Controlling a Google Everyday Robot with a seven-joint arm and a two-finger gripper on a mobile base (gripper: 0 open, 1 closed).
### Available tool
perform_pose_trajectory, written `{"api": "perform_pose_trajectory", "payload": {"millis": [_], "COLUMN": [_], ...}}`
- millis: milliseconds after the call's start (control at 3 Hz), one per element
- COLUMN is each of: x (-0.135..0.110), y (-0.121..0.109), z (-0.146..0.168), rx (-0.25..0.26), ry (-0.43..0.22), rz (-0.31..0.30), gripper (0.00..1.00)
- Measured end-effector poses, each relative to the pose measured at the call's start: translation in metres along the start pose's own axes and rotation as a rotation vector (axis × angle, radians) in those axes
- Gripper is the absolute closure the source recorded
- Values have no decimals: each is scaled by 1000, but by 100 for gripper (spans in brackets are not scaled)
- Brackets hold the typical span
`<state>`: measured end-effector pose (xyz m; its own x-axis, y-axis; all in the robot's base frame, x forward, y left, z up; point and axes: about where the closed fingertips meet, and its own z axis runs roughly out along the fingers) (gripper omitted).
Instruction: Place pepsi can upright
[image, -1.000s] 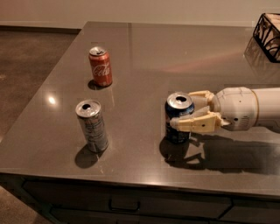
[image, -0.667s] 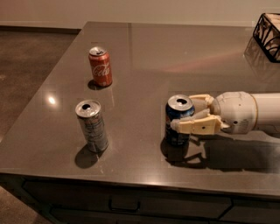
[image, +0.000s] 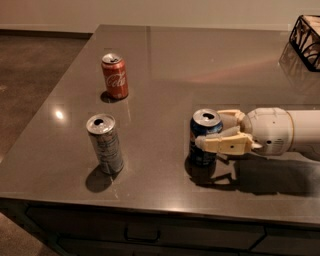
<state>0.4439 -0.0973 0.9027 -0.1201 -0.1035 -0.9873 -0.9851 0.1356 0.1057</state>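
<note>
The pepsi can (image: 202, 150), dark blue with a silver top, stands upright on the grey table (image: 165, 75), right of centre. My gripper (image: 210, 129) reaches in from the right and its two cream fingers lie on either side of the can. The near finger (image: 222, 144) crosses the can's front and the far finger (image: 229, 116) sits behind its upper right side. The gripper is open around the can, whose base rests on the table.
A red Coca-Cola can (image: 115, 76) stands upright at the back left. A taller silver-grey can (image: 105, 144) stands at the front left. A dark wire basket (image: 306, 34) sits at the far right corner. The table's front edge (image: 150, 209) runs below.
The gripper and pepsi can have barely shifted; the can stays upright on the table between the fingers.
</note>
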Motion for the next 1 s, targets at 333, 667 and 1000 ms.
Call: {"api": "perform_pose_trajectory", "payload": {"millis": [333,667,1000], "x": [-1,-2,-2], "y": [1,1,1], "z": [2,4,4], "rx": [-3,-7,-7], "ry": [1,2,2], "rz": [-2,-4,-4], "gripper": [13,0,0]}}
